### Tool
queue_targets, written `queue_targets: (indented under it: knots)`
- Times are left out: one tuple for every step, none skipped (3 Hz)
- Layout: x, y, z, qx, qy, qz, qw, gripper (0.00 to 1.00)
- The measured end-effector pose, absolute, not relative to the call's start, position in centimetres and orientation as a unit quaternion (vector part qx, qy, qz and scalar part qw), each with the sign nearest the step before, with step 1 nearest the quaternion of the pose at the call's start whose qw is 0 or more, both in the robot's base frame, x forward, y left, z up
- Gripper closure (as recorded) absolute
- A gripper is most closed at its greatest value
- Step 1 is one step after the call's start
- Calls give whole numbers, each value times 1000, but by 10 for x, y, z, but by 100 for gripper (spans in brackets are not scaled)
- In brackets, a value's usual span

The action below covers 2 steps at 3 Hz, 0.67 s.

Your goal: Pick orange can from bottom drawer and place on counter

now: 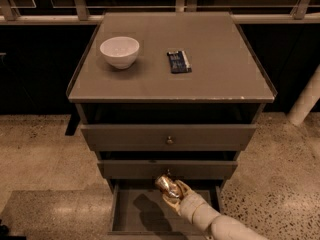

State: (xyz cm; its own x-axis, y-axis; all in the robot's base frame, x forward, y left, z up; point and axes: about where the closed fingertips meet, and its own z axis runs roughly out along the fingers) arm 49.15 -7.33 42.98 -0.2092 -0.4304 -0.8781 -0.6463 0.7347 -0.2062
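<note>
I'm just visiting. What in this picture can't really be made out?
- Camera view, gripper holding the orange can above the bottom drawer: its arm hides the drawer's right floor.
- Camera view: the drawer's front is cut off by the lower edge.
- Camera view: the packet on the counter has print too small to read.
</note>
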Motion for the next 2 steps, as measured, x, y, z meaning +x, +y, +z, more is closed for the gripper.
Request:
queue_targets:
  knots:
    - [478,-73,483,-352,764,54,538,100]
    - [473,-69,536,-362,750,8,553,100]
